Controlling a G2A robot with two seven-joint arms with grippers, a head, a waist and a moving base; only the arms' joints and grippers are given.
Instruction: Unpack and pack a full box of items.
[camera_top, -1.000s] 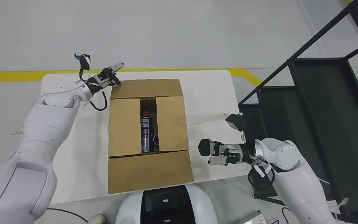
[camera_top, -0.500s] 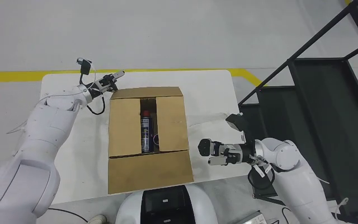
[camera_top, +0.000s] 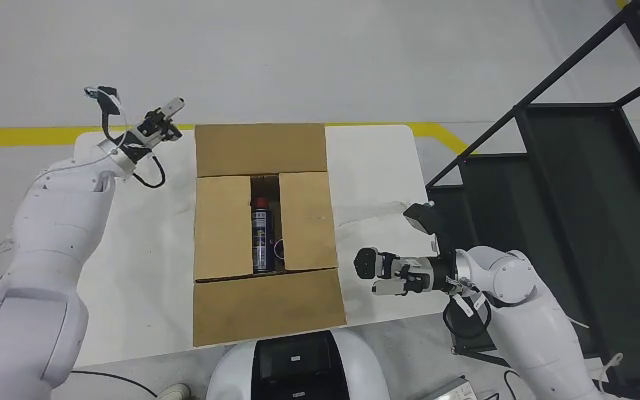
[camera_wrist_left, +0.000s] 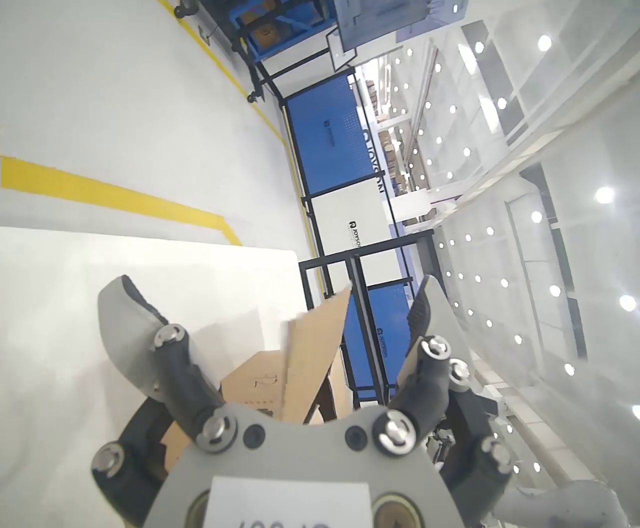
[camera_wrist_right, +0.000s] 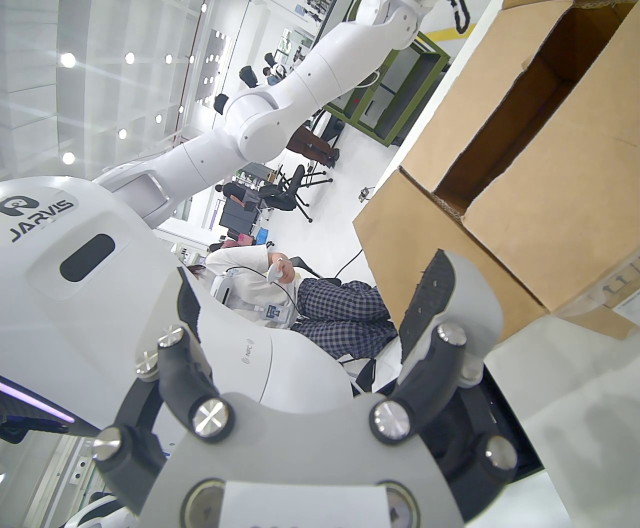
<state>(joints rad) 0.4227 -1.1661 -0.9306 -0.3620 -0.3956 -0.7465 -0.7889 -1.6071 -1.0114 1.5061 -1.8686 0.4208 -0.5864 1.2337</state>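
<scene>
Now you see the cardboard box (camera_top: 305, 220) at frame centre. Inside, the spray can (camera_top: 261, 240) lies lengthwise top-to-bottom, red cap toward the upper edge. The left gripper (camera_top: 172, 108), upper left, and the right gripper (camera_top: 362, 268), lower right, are both spread and empty.

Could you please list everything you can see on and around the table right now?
table: one, white, under the box.
box: one, brown cardboard, middle of the table, end flaps folded out, side flaps leaving a gap.
can: one, black with a red cap, lying inside the box, seen through the gap.
small item: one, dark, beside the can; too hidden to name.
floor line: one, yellow, beyond the table.
shelf rack: one, dark metal, to the robot's right.
left hand: one, grey and black, open, by the table's far left corner, apart from the box.
right hand: one, grey and black, open, right of the box, apart from it.
</scene>
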